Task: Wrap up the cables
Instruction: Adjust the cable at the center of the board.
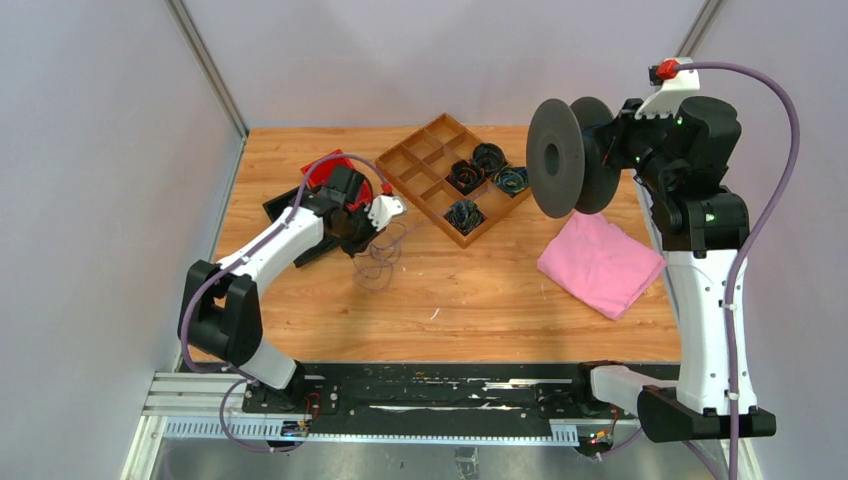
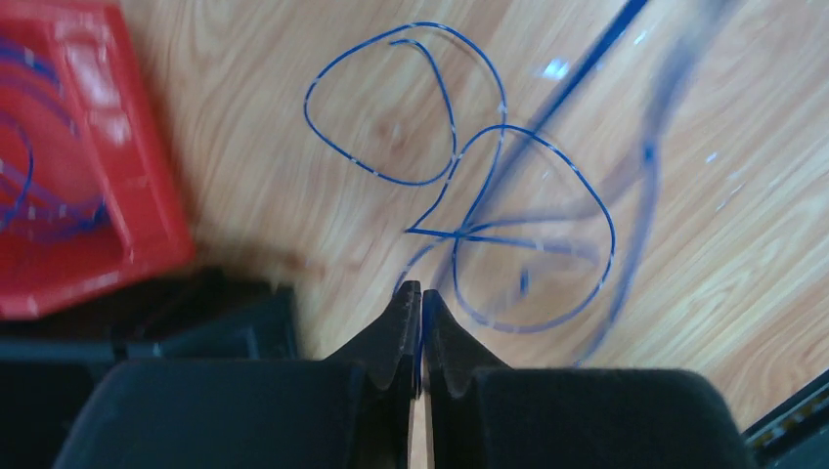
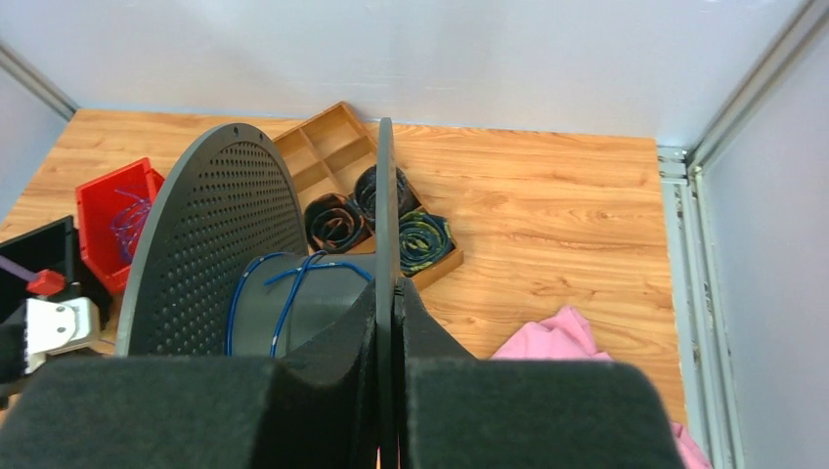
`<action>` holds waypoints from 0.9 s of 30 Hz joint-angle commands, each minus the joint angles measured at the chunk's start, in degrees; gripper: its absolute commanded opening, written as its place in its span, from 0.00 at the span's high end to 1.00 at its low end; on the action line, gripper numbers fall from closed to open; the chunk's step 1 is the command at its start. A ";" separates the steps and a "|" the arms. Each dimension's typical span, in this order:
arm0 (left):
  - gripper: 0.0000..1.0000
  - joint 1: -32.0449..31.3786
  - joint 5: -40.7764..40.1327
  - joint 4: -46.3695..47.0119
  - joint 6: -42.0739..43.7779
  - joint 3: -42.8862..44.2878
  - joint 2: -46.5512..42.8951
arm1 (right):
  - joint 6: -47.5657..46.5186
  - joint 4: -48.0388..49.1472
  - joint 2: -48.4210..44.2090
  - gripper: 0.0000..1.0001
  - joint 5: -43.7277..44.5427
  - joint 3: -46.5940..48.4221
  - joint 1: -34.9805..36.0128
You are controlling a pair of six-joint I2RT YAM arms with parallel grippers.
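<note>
Left gripper (image 2: 420, 296): my jaws are pinched shut on a thin blue cable (image 2: 459, 186) (a strand runs up between the tips).
Cable: past my tips it lies in loose loops on the wooden table (image 2: 244, 78).
Right gripper (image 3: 387, 293): clamped on one flange of the dark spool (image 3: 210, 234), held aloft on edge.
Spool core: a few blue turns.
Tray (image 1: 412, 168): coiled cables (image 1: 488, 158) in four compartments.
Red bin (image 2: 88, 166): left of the loops, blue strands inside.
Pink cloth (image 1: 600, 262): on the table under the spool.
</note>
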 commanded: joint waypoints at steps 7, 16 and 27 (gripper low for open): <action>0.83 2.05 -6.71 -10.03 4.29 -2.79 -4.18 | -1.77 3.76 0.18 1.00 -1.29 1.01 -1.61; 0.47 2.05 7.17 -15.84 12.23 -0.91 -7.50 | -3.03 4.65 0.40 0.99 -11.58 -4.12 -1.44; 0.24 2.05 13.59 -13.88 11.57 3.89 -7.44 | -2.98 3.77 1.03 0.99 -16.96 -3.44 -0.30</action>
